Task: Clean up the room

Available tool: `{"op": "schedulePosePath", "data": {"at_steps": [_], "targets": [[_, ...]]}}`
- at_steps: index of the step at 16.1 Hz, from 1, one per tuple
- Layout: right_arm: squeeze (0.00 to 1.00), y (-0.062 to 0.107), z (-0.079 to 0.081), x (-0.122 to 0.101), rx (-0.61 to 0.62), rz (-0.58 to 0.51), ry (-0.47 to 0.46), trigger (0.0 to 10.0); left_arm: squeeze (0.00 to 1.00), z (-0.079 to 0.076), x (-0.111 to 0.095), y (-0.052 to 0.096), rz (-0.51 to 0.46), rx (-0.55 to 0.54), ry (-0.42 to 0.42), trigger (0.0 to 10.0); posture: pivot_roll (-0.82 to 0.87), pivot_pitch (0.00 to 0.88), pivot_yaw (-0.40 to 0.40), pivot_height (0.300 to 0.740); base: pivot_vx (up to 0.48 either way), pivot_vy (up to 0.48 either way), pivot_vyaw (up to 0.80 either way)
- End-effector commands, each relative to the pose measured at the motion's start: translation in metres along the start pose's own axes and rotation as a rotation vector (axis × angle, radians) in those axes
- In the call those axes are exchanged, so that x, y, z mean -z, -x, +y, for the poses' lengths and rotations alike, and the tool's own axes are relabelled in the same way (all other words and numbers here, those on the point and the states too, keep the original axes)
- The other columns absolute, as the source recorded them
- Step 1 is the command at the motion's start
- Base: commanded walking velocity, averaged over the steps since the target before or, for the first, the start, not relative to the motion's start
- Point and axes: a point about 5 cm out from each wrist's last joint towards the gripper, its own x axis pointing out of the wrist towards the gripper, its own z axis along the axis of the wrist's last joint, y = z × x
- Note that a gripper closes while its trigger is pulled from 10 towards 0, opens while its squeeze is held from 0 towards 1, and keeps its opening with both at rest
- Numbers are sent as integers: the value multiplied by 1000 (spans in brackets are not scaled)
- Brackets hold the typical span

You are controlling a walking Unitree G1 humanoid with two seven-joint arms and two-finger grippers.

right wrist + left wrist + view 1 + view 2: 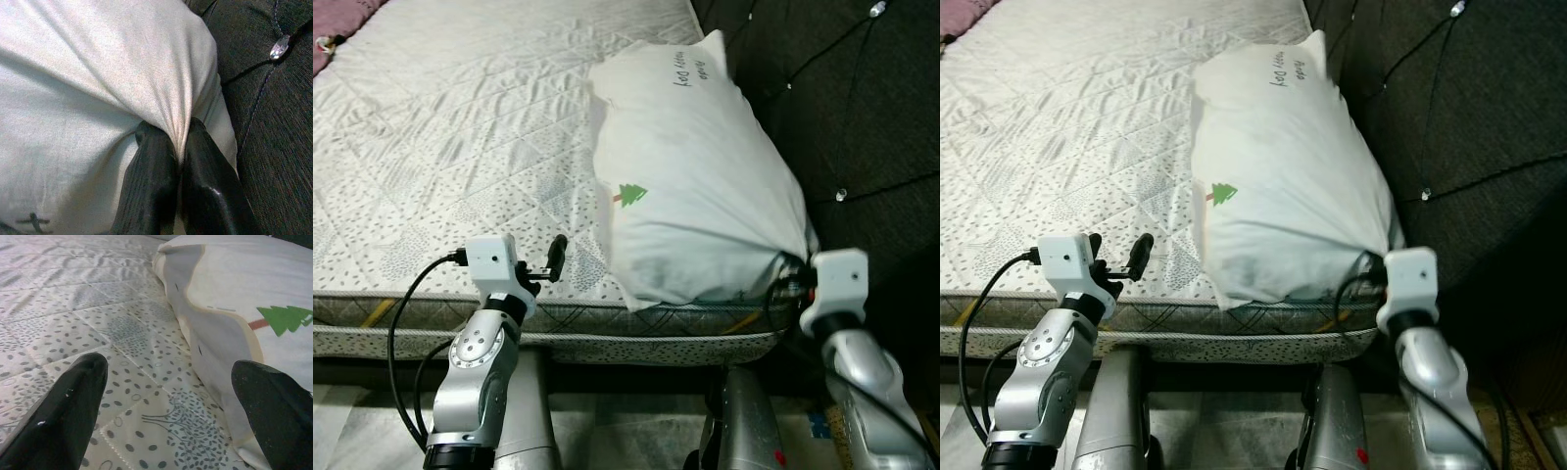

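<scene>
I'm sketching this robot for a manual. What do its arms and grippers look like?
Both arms are silver metal with rounded joint housings. Each wrist carries a white box-shaped module. A black cable loops from the left arm; dark cabling sits at the right arm's wrist. Left gripper and right gripper each have two long, glossy black fingers.

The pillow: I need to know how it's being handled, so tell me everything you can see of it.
The pillow is white, in a soft woven cloth case with cream piping along its edge, a small green tree print on its face and dark lettering near its far end. It lies lengthwise on the mattress, along the dark tufted headboard, its near end at the bed's edge. The right gripper is shut on a bunched fold at its near corner. The left gripper is open beside it, not touching.
</scene>
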Motion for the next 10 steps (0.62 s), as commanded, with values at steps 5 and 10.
{"op": "schedulePosePath", "data": {"at_steps": [5,10], "targets": [[0,22,6,0,-22,55,-10,0,0,-1,2,0,15,16,-6,10000,-30,102,-19,503,0,0,0],[0,30,11,1,-38,74,-24,0,0,-1,0,-3,9,22,-11,10000,-30,93,-16,503,0,0,0]]}}
